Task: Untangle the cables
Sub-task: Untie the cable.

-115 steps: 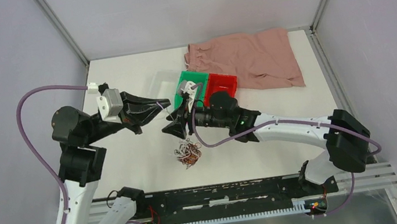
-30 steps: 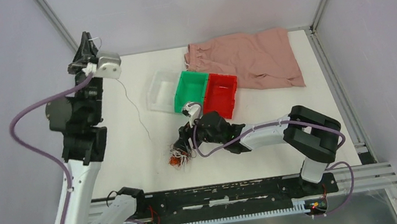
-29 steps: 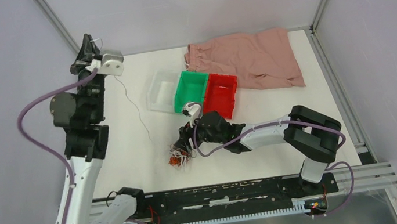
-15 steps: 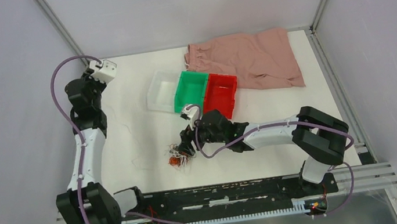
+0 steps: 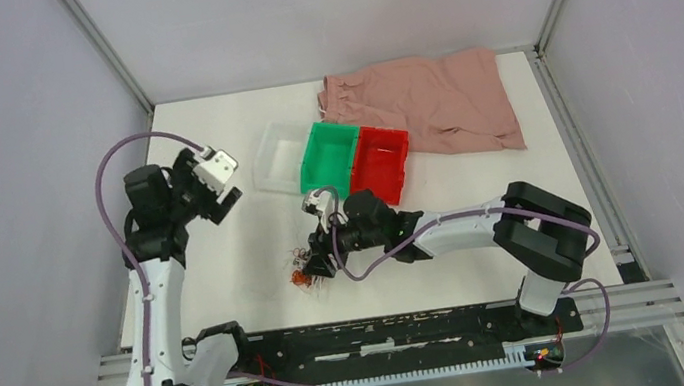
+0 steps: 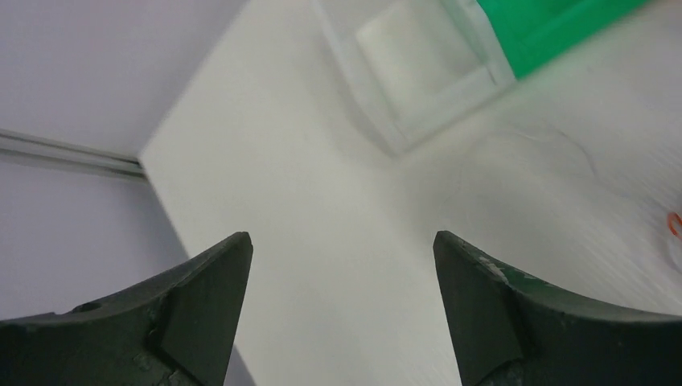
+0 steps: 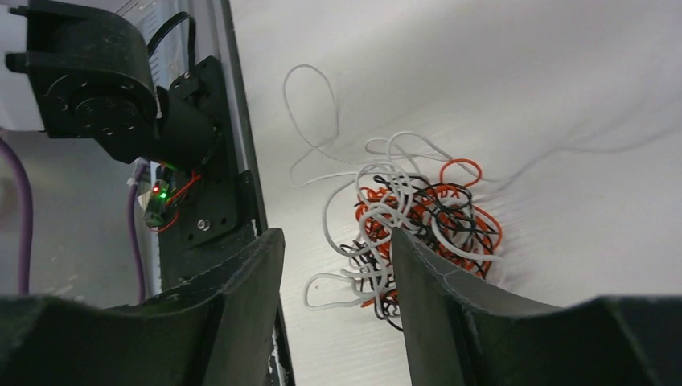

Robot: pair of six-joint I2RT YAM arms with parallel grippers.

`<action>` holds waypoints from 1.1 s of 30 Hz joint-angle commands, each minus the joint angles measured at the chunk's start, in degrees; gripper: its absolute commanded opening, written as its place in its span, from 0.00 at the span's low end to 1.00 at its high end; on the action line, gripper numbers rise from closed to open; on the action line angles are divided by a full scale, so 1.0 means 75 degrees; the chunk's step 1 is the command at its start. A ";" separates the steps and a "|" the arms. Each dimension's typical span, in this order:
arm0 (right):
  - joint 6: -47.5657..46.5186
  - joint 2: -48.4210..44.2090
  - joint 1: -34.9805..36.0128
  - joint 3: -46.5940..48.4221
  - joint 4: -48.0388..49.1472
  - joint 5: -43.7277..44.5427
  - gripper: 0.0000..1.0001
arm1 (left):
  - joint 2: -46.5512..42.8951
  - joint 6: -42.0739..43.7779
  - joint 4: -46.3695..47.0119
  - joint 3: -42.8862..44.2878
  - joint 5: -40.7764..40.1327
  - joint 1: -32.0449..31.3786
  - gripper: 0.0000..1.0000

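The cables (image 5: 310, 270) form a small tangle of white, orange and black wires on the white table, near its front edge. In the right wrist view the tangle (image 7: 422, 215) lies just beyond my right gripper (image 7: 334, 233), which is open. A few white loops reach into the gap between its fingers, and the right finger covers the tangle's near edge. From above, the right gripper (image 5: 317, 260) points down-left onto the tangle. My left gripper (image 5: 217, 196) hovers over the table's left side, wide open and empty (image 6: 341, 236). A thin pale loose strand (image 6: 555, 138) lies on the table near the clear bin.
A clear bin (image 5: 275, 157), a green bin (image 5: 333, 155) and a red bin (image 5: 382, 159) stand side by side at mid-table. A pink cloth (image 5: 426, 103) lies at the back right. The black base rail (image 5: 388, 333) runs along the near edge.
My left gripper came down from high at the back left toward the table's left side and opened, letting go of the thin wire. The right gripper's jaws are now closing over the tangle.
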 commanded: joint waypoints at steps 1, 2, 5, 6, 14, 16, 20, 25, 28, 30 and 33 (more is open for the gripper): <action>0.0010 0.0244 0.0045 0.0611 0.0305 -0.1068 0.56 | 0.0079 0.0707 -0.1642 -0.0759 0.0190 0.0017 0.92; -0.0044 0.0323 0.0041 0.0703 0.0158 -0.1077 0.55 | 0.0041 0.0760 -0.1633 -0.0869 0.0134 0.0017 0.96; -0.0251 0.0510 0.0050 0.0952 -0.0215 -0.1041 0.49 | -0.0083 0.1159 -0.2125 -0.0983 0.0395 0.0016 0.99; -0.0286 0.0569 0.0048 0.1009 -0.0254 -0.0982 0.46 | -0.0114 0.1285 -0.2344 -0.0990 0.0493 0.0011 0.99; -0.0458 0.0734 -0.0057 0.1693 -0.0943 -0.0678 0.01 | -0.0450 0.3463 -0.5041 -0.1189 0.2156 0.0001 1.00; -0.0370 0.0650 -0.0157 0.1703 -0.0952 -0.0623 0.00 | -0.0477 0.3624 -0.5208 -0.1439 0.2526 -0.0071 1.00; 0.0026 0.0430 -0.0389 0.1374 -0.0482 -0.0533 0.00 | -0.0565 0.3613 -0.5052 -0.2063 0.2906 -0.0316 0.97; 0.0259 0.0307 -0.0460 0.0964 -0.0077 -0.0378 0.00 | -0.1081 0.2149 -0.3613 -0.2691 0.2393 -0.1348 0.95; 0.0465 0.0216 -0.0483 0.0727 0.0169 -0.0187 0.08 | -0.1247 0.1575 -0.2771 -0.3091 0.1649 -0.2204 0.95; 0.0533 0.0075 -0.0504 0.0587 0.0262 -0.0028 0.18 | -0.1067 0.1219 -0.2273 -0.3274 0.0978 -0.2702 0.94; 0.0599 -0.0156 -0.0529 0.0389 0.0345 0.0278 0.31 | -0.0736 0.0833 -0.1493 -0.3469 0.0227 -0.3103 0.90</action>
